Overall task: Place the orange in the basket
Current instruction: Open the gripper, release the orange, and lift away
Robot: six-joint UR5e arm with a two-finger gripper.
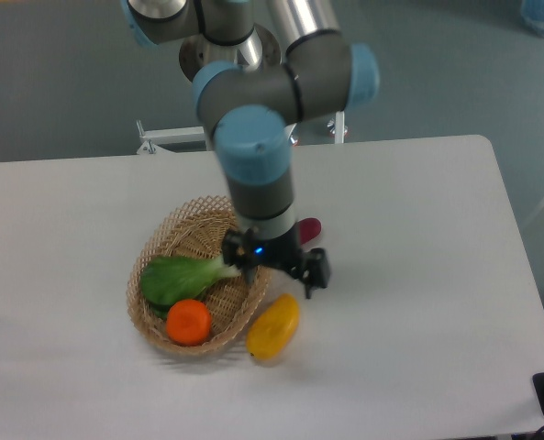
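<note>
The orange [189,322] lies inside the tan wicker basket [165,229], at its front end, next to a green leafy vegetable [176,279]. My gripper [283,282] hangs over the basket's right rim, up and to the right of the orange. Its jaws stand apart with nothing between them. The arm's wrist hides the right part of the basket.
A yellow-orange mango-like fruit [273,327] lies on the white table [418,238] just outside the basket's front right rim, below the gripper. A dark red object [309,227] shows behind the wrist. The table's right edge is at the far right.
</note>
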